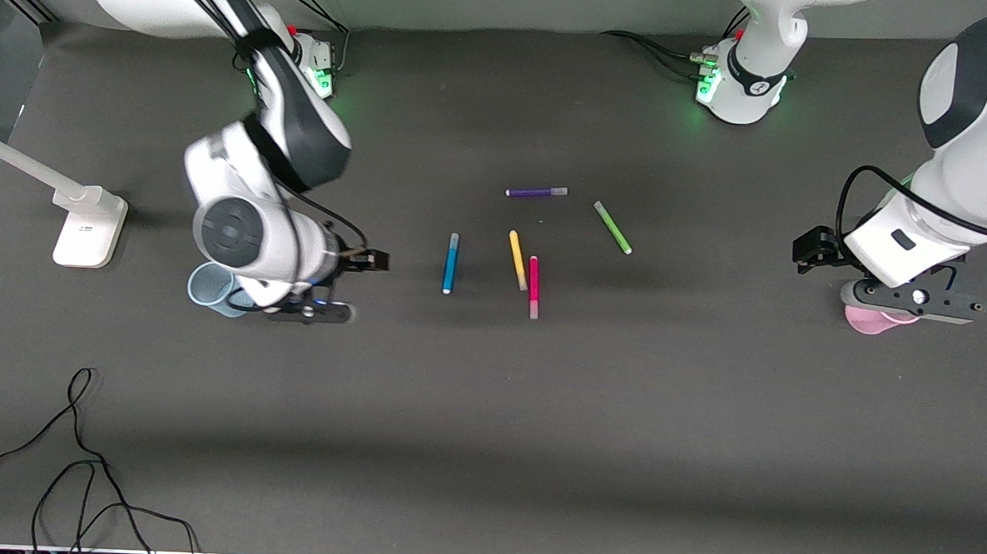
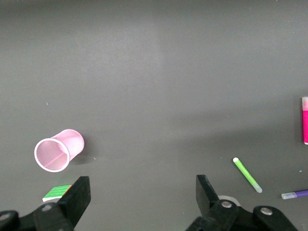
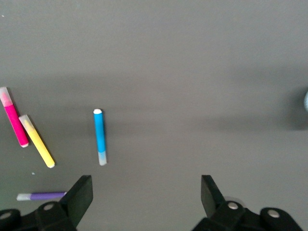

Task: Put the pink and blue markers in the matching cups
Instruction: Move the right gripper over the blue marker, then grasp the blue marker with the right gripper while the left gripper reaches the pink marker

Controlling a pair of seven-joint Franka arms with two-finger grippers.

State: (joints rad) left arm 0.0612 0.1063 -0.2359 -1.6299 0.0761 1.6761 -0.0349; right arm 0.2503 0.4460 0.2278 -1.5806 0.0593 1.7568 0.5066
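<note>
Two cups are seen on the dark table (image 1: pixel 486 443), one at each end. The pink cup (image 2: pixel 58 150) stands upright at the left arm's end, and its inside is seen from above in the left wrist view: nothing is in it. The blue cup (image 1: pixel 212 287) stands at the right arm's end, partly covered by the right arm in the front view. Only a part of its rim and wall is shown, and what can be seen of its inside holds nothing.

The pens are placed here by the yellow pen (image 1: pixel 517 260), which lies near the middle of the table. The pink marker (image 1: pixel 533 286) lies just beside the yellow pen, a little nearer to the front camera, with its pale end toward that camera. Whether the two touch cannot be told. The blue marker (image 1: pixel 450 263) lies apart from the yellow pen, toward the right arm's end, with its white tip toward the front camera. The purple pen (image 1: pixel 536 192) lies farther from the front camera than the yellow pen. The green pen (image 1: pixel 612 227) lies toward the left arm's end from it, at a slant.

The left gripper (image 2: pixel 142 195) is held over the table just beside the pink cup, its fingers spread wide and nothing between them. The right gripper (image 3: pixel 147 195) is held over the table between the blue cup and the blue marker, its fingers spread wide too, with nothing gripped.
</note>
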